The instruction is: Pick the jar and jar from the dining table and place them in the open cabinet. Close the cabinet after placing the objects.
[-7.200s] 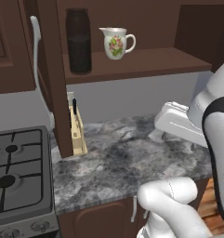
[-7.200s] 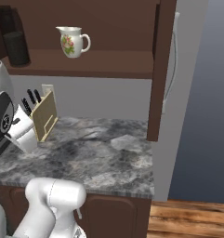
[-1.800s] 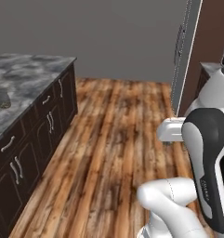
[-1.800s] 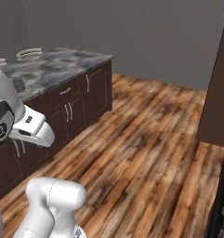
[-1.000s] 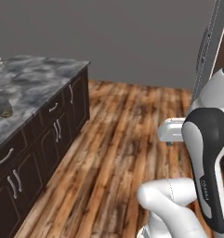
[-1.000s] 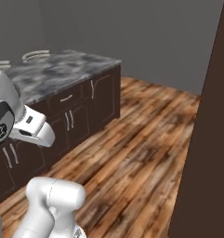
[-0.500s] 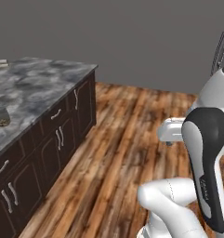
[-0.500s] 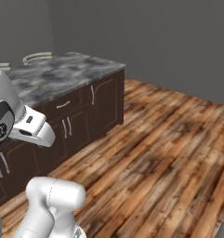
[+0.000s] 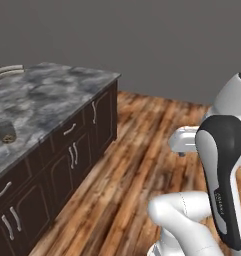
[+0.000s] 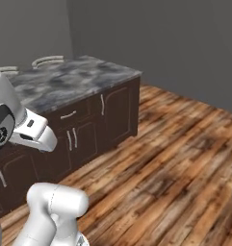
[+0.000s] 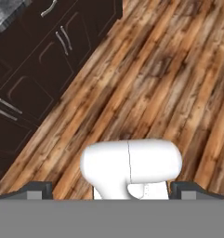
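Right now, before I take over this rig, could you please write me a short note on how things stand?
Gripper: open, holding nothing, above the wooden floor.
Small jar: on the dining table, not yet picked.
Done: a few seconds ago the tall jar stood on the shelf of the open cabinet, so that half looks finished.
Left: reach the dining table, pick the small jar, place it in the cabinet, close the cabinet.

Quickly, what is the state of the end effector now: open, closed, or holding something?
End effector: open and holding nothing; its two dark finger tips stand far apart above the brown wooden plank floor.
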